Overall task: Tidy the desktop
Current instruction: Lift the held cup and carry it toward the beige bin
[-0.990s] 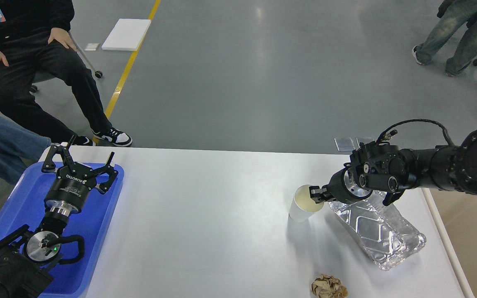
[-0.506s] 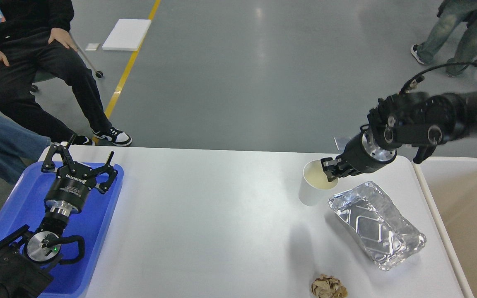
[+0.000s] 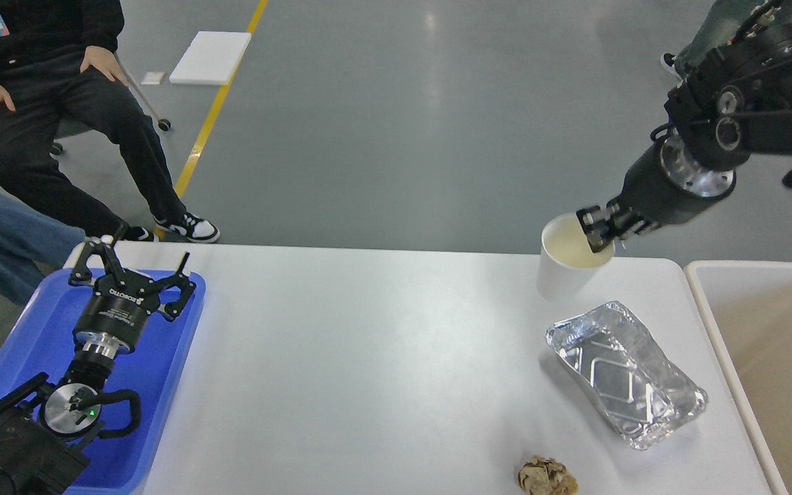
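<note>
the right gripper is pinched on the rim of a white paper cup, one finger inside the mouth and one outside, and holds it lifted clear above the far right part of the desktop. the cup hangs roughly upright, tilted a little; whether anything is in it i cannot tell. the beige bin sits just beside the desktop's right edge, and it looks like the place for this cup.

to do this step well, carry the cup rightward at this height so its base clears the bin's near rim, keep the wrist steady so the thin rim does not slip or buckle under the pinch, and part the fingers only once the cup is fully over the bin's hollow, low enough that it does not bounce out.

an empty foil tray and a crumpled brown paper ball lie on the desktop's right side, not yet cleared. the left gripper hovers with fingers spread and empty over the blue tray at the left edge.
</note>
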You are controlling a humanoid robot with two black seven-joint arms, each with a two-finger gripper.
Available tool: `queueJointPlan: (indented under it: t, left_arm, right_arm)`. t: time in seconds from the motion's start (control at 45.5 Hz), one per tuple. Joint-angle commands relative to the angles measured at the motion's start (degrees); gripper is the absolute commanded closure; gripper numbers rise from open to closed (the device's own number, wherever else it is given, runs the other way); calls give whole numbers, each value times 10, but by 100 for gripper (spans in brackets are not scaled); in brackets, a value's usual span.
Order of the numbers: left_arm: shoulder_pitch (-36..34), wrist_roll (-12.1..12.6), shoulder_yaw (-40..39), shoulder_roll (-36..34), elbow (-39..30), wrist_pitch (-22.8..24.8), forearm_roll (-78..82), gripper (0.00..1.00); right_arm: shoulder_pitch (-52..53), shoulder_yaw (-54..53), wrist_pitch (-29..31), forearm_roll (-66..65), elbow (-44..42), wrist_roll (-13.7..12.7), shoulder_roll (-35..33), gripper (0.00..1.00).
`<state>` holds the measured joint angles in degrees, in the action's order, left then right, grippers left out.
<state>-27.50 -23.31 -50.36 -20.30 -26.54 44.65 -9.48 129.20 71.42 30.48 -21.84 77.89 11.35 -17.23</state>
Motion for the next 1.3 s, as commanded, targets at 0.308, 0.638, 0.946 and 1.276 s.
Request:
queueJointPlan:
  t: [0.308,0.638,0.946,1.276]
  left_arm:
    - [1,0,0,0,0,0,0,1]
    - [1,-1,0,0,0,0,0,1]
    - [1,-1,0,0,0,0,0,1]
    - [0,-1,0,0,0,0,0,1]
  right_arm:
    - [129,18,70,-7,32,0,-5,100]
    - [117,51,69,-28,24,-1,-36,100]
    - [41,103,64,-67,-52,-3,-153,100]
    - [-66,98,62,-85,-137,-4,-278,100]
